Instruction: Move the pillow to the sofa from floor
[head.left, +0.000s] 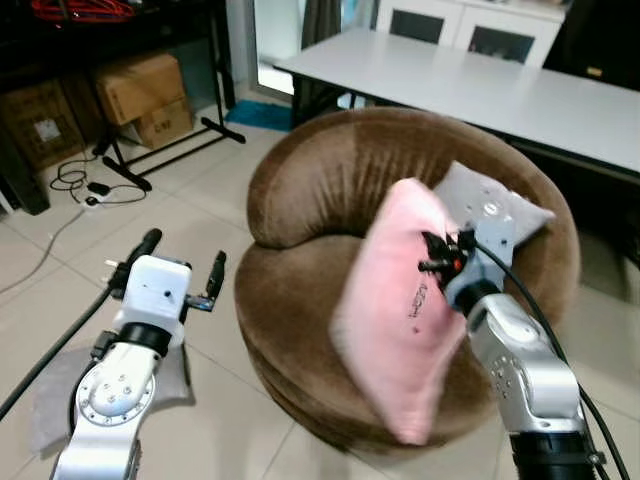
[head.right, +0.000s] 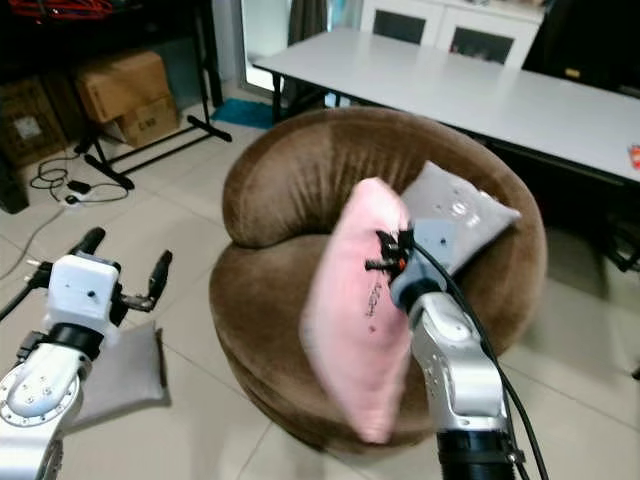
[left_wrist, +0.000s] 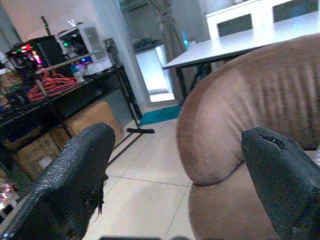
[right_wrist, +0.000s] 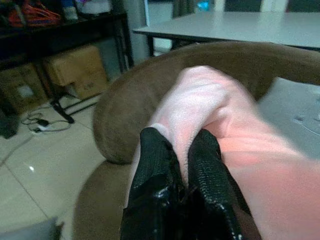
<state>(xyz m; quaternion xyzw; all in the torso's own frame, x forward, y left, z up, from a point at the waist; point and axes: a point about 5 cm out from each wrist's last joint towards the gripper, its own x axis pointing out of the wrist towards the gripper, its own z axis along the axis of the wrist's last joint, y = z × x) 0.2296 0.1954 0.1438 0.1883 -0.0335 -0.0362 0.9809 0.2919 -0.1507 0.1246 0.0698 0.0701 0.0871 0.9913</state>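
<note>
Pink pillow (head.left: 395, 310): you hold it in the air over the front of the sofa seat, hanging nearly upright, its lower corner drooping past the seat's front edge at about 6 o'clock; it looks slightly blurred.
Right gripper (right_wrist: 182, 172): you have its jaws pinched tight on a fold of the pink pillow, with fabric bulging up between and above the two black fingers (right_wrist: 152, 165).
Right arm (head.left: 525, 375): it reaches up from 5 o'clock in the head views, with a black cable running along it.
Sofa (head.left: 330, 180): round and brown, with a curved back, it sits at the centre of your head views on the tiled floor (head.left: 200, 220).
Grey pillow (head.left: 495, 210): it leans on the sofa back at about 2 o'clock from the pink pillow, just behind your right wrist.
Left gripper (head.left: 180, 272): it hovers over the floor at 9 o'clock from the sofa, well apart from it, with its jaws spread wide and nothing between them.
Grey cushion on floor (head.right: 125, 375): it lies flat on the tiles below your left arm.
White surface (head.left: 480, 85): it stands behind the sofa at 12 to 2 o'clock.
Cardboard boxes (head.left: 145, 95): they sit under a dark rack at 10 o'clock, with cables on the floor in front.
</note>
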